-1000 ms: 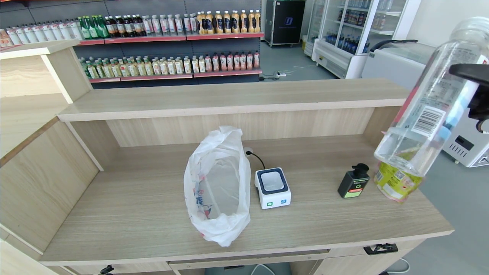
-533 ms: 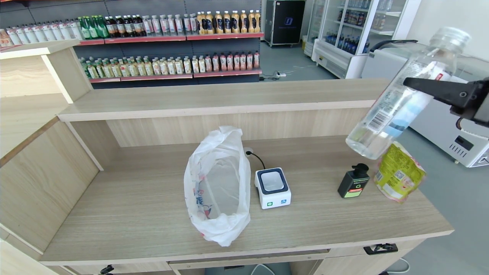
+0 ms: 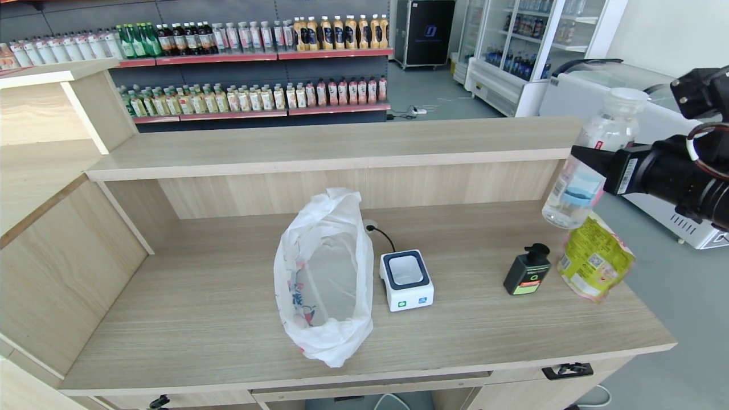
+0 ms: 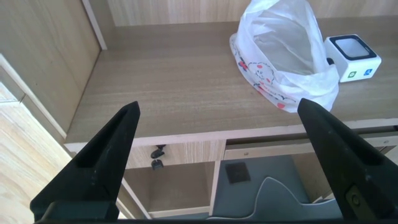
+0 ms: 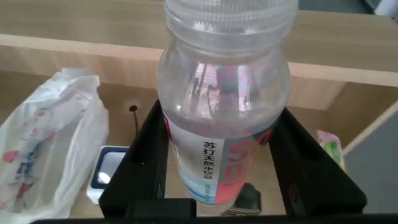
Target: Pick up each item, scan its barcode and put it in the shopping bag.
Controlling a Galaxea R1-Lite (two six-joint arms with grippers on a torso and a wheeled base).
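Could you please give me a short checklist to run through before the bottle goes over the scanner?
1. The bottle is clamped in the right gripper: ok.
2. The scanner window is uncovered: ok.
3. The barcode is turned toward the scanner: cannot tell.
4. The bag mouth is open beside the scanner: ok.
5. The left gripper is open, away from the scanner: ok.
6. The bottle is held clear of the pump bottle and pouch: cannot tell.

In the head view the right gripper covers the middle of the water bottle. In the right wrist view the picture's edge cuts off the bottle's cap, and one finger hides part of the scanner.
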